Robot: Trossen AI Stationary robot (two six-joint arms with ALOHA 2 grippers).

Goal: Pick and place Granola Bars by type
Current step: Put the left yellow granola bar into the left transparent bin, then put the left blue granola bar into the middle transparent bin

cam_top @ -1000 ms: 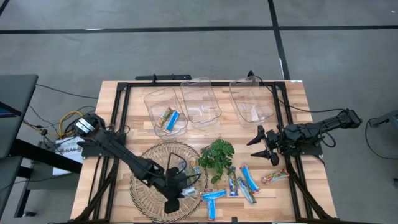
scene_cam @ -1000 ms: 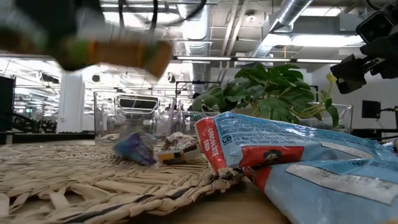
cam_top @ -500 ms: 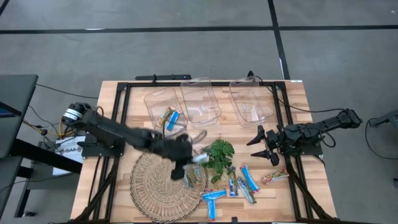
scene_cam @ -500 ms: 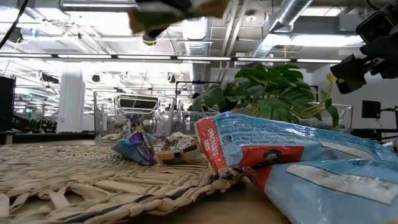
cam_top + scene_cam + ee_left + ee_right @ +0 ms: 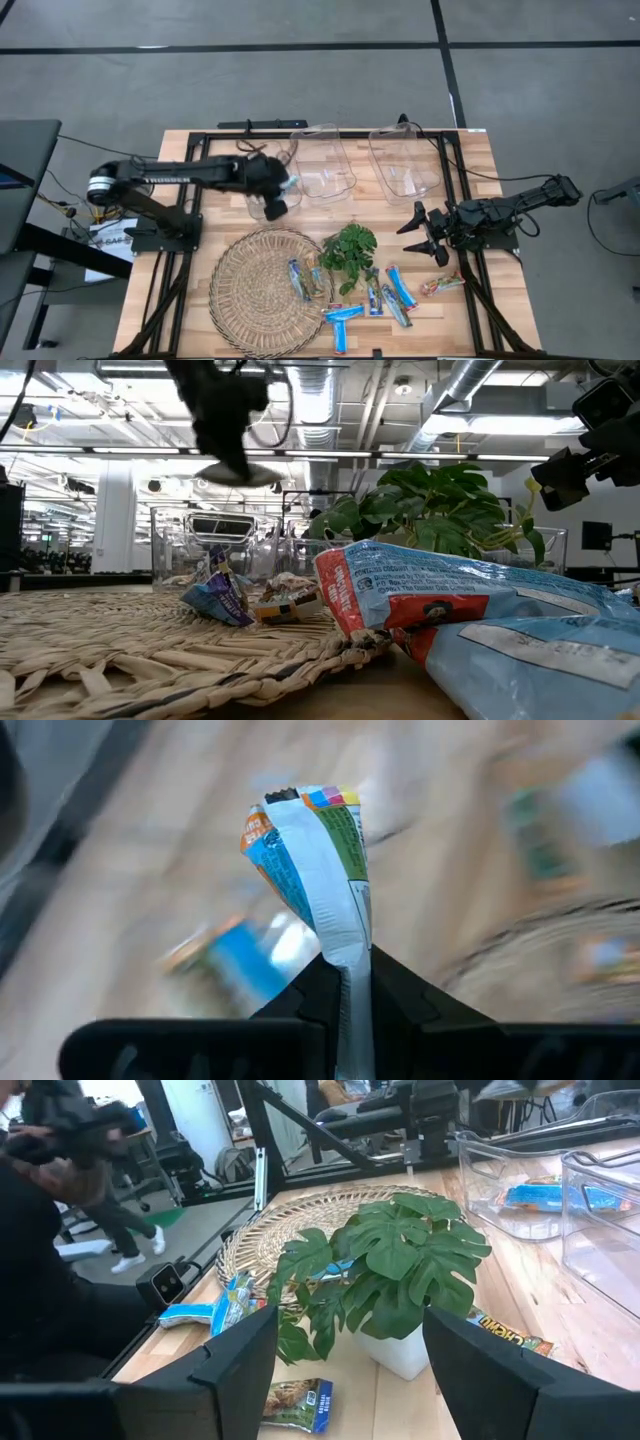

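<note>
Left gripper (image 5: 345, 982) jaws clamped on blue-green foil-wrapped granola bar (image 5: 310, 860), above left clear plastic bin (image 5: 262, 165); centre, then release. Right gripper (image 5: 428, 232) jaws wide, empty, parked.

The left gripper (image 5: 276, 203), seen a second ago low over the woven mat (image 5: 245, 300), is now carried across to the leftmost clear bin (image 5: 250, 160) at the table's back. A granola bar (image 5: 315, 870) is pinched between its closed fingers and is lifted off the mat with it. In the low view the arm is shifted from the upper left toward the centre top.
</note>
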